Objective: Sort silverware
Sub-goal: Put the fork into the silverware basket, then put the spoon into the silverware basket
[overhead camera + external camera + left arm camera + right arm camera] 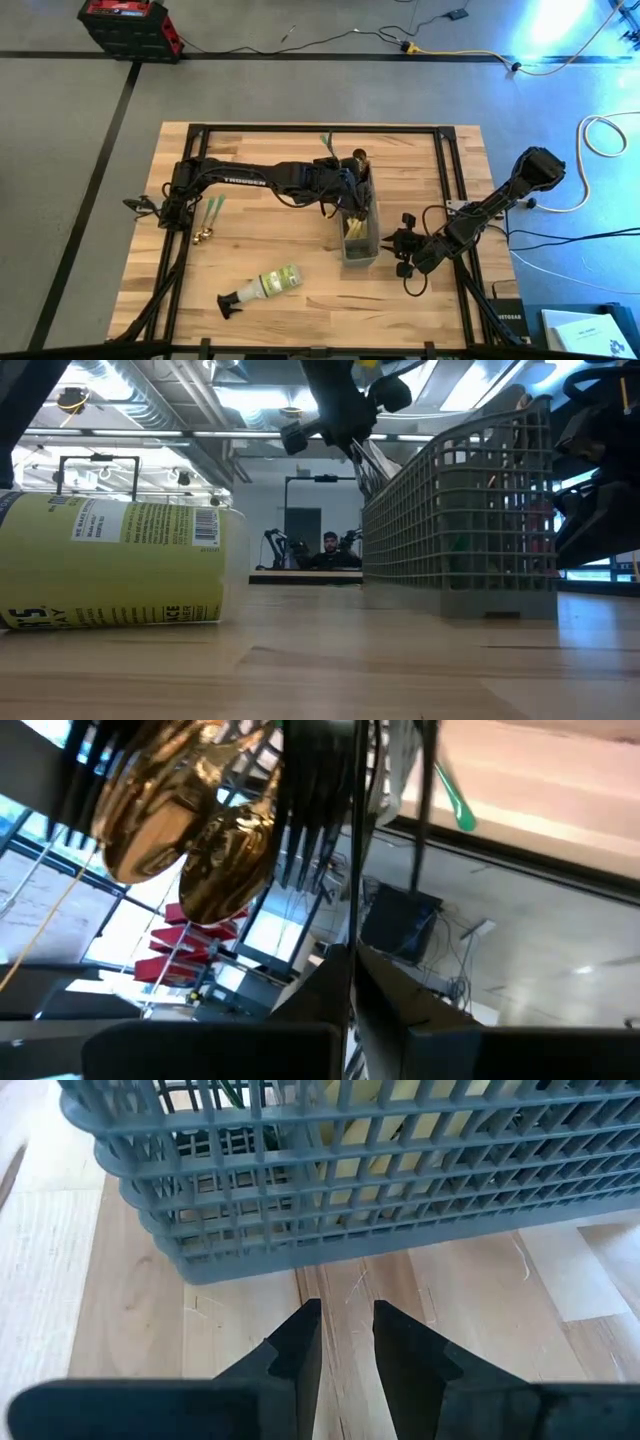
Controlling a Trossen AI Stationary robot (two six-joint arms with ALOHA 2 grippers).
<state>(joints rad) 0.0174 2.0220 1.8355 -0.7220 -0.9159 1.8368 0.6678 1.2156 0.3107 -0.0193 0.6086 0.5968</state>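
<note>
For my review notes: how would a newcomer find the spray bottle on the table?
On the wooden table, look to the near edge, left of the grey mesh caddy. The spray bottle lies on its side there, alone; its black nozzle and yellow-green label set it apart from the slim silverware farther back.

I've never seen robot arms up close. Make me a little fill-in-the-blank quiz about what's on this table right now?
1. The grey mesh caddy stands on the table between the two ____.
2. The spray bottle is not upright; it lies on its ____.
3. The left gripper is over the caddy, its fingers ____.
4. Two pieces of green-handled silverware lie on the ____ beside the left arm's base.

Missing words: arms; side; shut; table
</note>
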